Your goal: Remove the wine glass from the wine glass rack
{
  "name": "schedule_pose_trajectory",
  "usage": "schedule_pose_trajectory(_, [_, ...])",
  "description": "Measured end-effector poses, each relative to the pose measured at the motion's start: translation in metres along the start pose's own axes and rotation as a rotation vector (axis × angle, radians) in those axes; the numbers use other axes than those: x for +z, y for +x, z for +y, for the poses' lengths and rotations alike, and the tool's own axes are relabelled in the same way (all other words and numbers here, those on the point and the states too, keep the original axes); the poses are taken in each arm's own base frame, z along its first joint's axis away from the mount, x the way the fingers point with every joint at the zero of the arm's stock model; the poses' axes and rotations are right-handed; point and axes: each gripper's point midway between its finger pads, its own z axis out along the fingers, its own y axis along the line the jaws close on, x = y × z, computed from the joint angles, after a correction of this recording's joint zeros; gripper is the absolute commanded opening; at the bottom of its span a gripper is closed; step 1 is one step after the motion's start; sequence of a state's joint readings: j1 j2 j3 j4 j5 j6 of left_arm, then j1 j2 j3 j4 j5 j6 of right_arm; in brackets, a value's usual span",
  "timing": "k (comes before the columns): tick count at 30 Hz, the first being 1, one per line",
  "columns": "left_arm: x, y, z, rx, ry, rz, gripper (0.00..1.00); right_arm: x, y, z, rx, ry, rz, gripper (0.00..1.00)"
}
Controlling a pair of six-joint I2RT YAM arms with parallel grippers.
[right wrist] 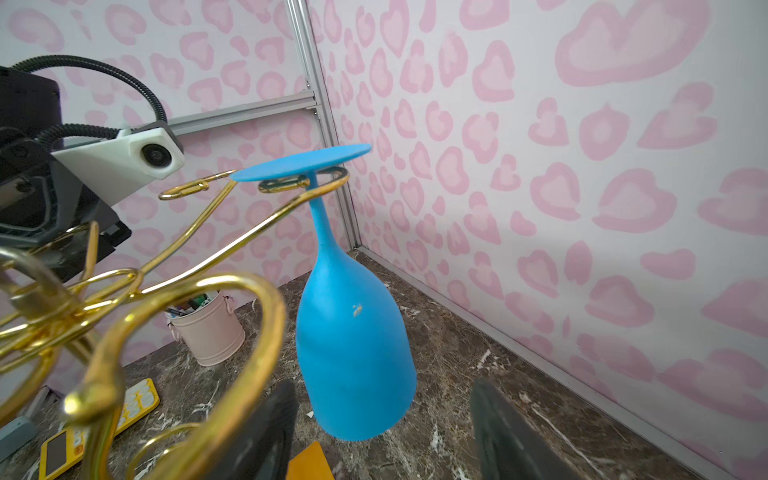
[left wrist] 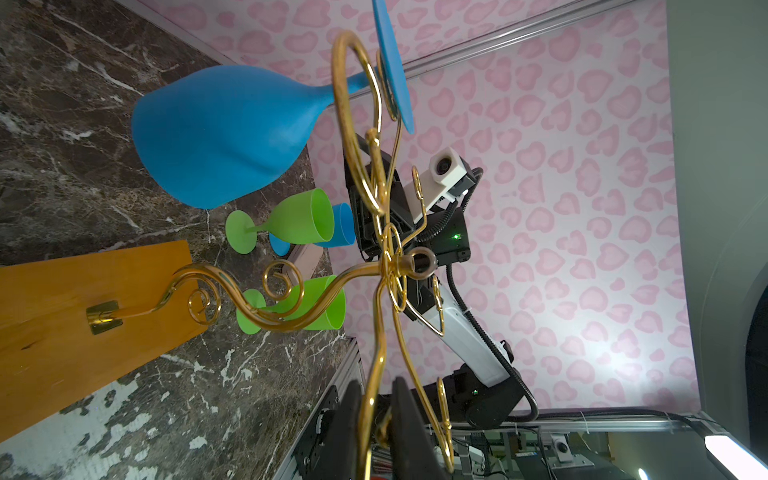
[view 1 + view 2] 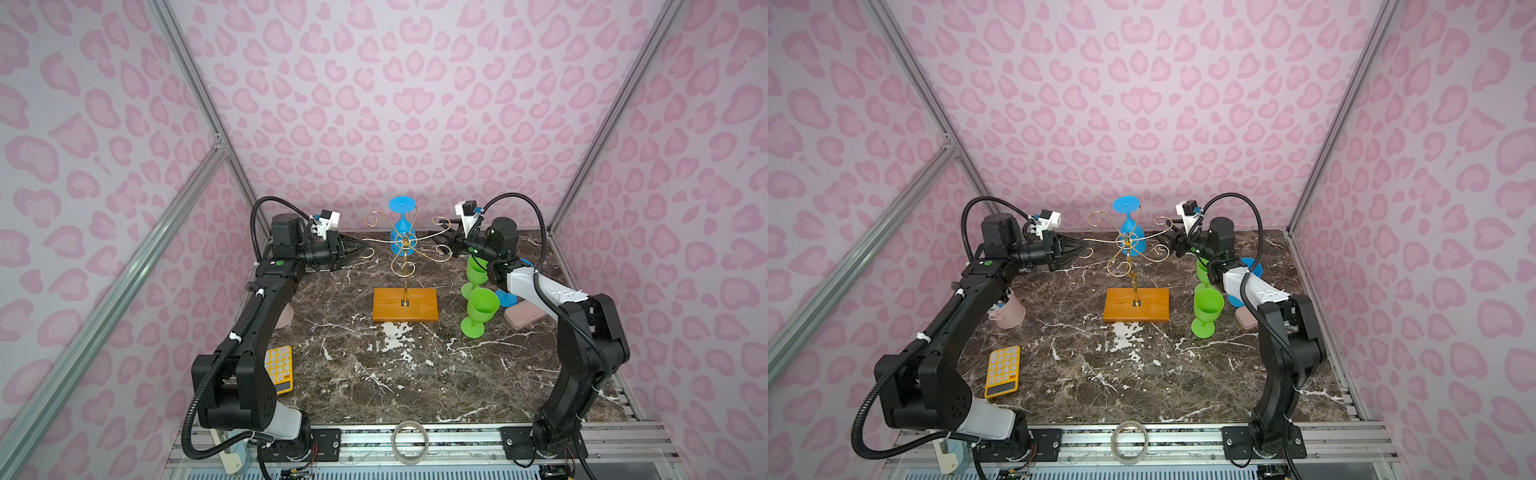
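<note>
The blue wine glass hangs inverted on the wine glass rack, at its 12 o'clock arm. The pink bucket at 9 o'clock holds pens, clearest from the right wrist. Your left gripper pinches rack wire; your right gripper gapes, empty.

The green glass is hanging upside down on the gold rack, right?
No, the glass hanging upside down on the rack is blue, not green. The right wrist view shows it best. The green glasses stand on the table.
</note>
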State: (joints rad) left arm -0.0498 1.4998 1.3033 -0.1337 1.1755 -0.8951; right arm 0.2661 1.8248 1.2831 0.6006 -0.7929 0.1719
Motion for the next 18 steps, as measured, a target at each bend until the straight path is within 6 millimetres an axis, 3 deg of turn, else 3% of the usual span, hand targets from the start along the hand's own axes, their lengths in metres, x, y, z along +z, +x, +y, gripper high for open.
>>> schedule_pose_trajectory(7, [0.0, 0.001, -0.001, -0.001, 0.006, 0.012, 0.04, 0.012, -0.001, -0.008, 0.005, -0.03, -0.013, 0.68])
schedule_pose_trajectory(12, [0.0, 0.002, -0.001, -0.005, 0.007, 0.021, 0.04, 0.018, 0.001, 0.0, 0.016, -0.063, -0.022, 0.69])
schedule_pose_trajectory(18, [0.001, 0.002, 0.0, -0.006, 0.009, 0.025, 0.04, 0.029, -0.012, 0.016, -0.012, -0.119, -0.044, 0.69])
